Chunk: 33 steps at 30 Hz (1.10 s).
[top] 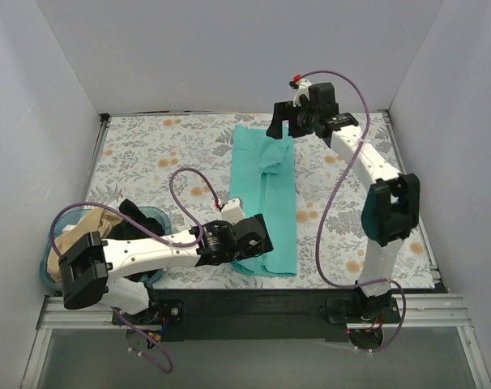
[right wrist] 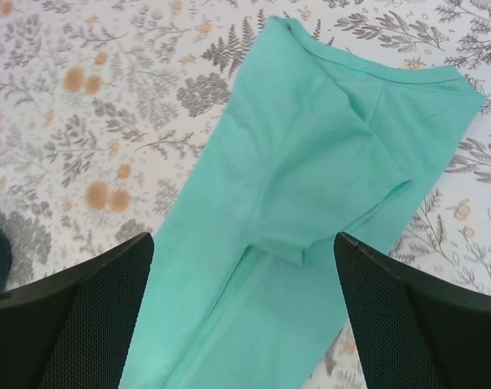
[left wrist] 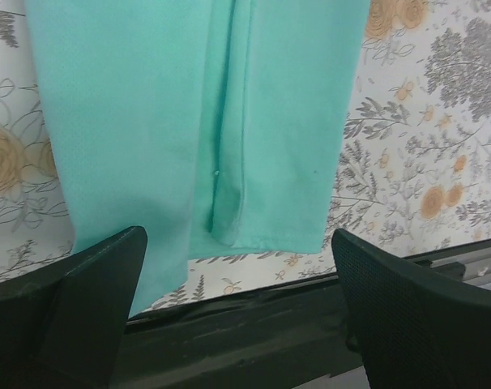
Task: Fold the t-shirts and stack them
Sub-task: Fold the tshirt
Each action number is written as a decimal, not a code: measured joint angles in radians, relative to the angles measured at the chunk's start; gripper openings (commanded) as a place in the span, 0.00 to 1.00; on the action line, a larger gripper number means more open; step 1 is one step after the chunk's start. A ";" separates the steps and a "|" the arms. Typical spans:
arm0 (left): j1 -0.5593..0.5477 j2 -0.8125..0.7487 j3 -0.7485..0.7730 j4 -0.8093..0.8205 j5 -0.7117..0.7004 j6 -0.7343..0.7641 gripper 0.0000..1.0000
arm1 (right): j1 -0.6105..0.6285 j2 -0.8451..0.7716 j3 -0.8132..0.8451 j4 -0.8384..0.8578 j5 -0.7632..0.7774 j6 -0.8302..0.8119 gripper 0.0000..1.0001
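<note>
My left gripper (left wrist: 239,267) and right gripper (right wrist: 244,267), both spread and empty, hover over the near hem and far end of the teal t-shirt (top: 266,203), a folded strip on the worktop (top: 148,154). Risk: pinching only the top layer would pull the fold open.

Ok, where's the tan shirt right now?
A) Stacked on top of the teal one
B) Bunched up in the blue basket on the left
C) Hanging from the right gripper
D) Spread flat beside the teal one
B: the tan shirt sits crumpled inside the blue basket, while the teal shirt lies apart from it, folded into a long strip.
</note>
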<state>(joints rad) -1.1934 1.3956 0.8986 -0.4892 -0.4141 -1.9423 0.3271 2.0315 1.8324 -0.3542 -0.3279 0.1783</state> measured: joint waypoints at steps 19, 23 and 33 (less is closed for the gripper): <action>-0.001 -0.214 -0.214 -0.012 0.097 0.028 0.98 | 0.206 -1.037 -1.219 0.116 0.215 0.196 0.98; -0.001 -0.244 -0.267 -0.035 0.096 -0.003 0.95 | 0.302 -1.146 -1.359 0.111 0.190 0.265 0.98; -0.001 -0.211 -0.347 -0.042 0.107 -0.040 0.58 | 0.586 -1.171 -1.483 0.079 0.215 0.440 0.95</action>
<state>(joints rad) -1.1946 1.1847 0.5518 -0.5316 -0.3069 -1.9827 0.9134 0.8608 0.3496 -0.2752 -0.1131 0.6186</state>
